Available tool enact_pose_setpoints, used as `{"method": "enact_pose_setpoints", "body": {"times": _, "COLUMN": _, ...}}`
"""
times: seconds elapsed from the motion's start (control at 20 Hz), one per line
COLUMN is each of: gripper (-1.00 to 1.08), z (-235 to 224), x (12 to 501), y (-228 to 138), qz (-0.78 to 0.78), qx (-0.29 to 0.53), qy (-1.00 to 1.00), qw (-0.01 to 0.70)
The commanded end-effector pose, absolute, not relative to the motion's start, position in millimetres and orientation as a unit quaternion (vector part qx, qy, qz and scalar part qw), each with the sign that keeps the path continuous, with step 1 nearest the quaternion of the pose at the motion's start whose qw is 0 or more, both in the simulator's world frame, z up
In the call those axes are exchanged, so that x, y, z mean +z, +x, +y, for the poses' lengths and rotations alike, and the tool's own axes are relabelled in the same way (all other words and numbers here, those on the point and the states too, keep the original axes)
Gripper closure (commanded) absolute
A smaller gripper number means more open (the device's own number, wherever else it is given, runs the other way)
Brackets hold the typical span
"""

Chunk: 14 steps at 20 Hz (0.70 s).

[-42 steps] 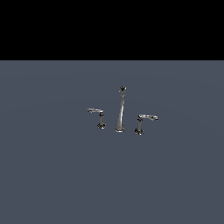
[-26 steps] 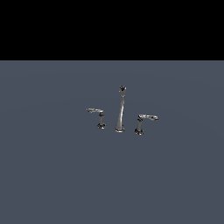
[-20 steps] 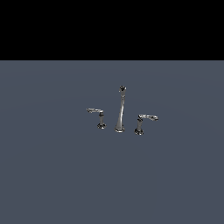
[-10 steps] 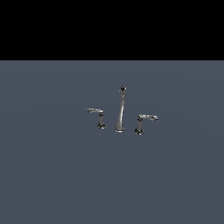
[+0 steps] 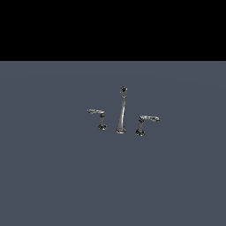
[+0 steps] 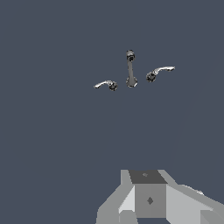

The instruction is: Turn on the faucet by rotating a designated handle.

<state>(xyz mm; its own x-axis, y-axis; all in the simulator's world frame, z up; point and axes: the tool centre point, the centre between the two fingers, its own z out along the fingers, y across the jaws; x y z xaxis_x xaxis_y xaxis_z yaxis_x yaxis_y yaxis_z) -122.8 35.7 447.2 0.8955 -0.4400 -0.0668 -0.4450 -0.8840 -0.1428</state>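
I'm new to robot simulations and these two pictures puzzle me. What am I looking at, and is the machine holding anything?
Both are simulator renders. One camera watches from off the arm; the other rides on the arm's wrist and looks down. On the grey surface stands a tiny chrome faucet: a tall spout between two lever handles. The handle to be turned is on the exterior view's left; its twin is on the right. The grey blocks in the wrist view are the arm's pincer, far from the faucet. Nothing shows in it; its state is unclear.
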Motion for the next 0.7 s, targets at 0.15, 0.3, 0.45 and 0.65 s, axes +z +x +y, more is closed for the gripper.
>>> {"method": "enact_pose_setpoints", "body": {"times": 0.15, "gripper": 1.08, "z": 44, "x": 418, "y": -86, "qz": 0.303, "qx": 0.03, "qy": -0.949, "qw": 0.085}}
{"method": "enact_pose_setpoints", "body": {"times": 0.3, "gripper": 1.08, "z": 49, "x": 401, "y": -68, "qz": 0.343, "qx": 0.038, "qy": -0.935, "qw": 0.086}}
{"method": "enact_pose_setpoints", "body": {"times": 0.45, "gripper": 1.08, "z": 53, "x": 382, "y": -50, "qz": 0.383, "qx": 0.044, "qy": -0.919, "qw": 0.086}}
{"method": "enact_pose_setpoints", "body": {"times": 0.65, "gripper": 1.08, "z": 59, "x": 355, "y": -28, "qz": 0.436, "qx": 0.051, "qy": -0.895, "qw": 0.082}}
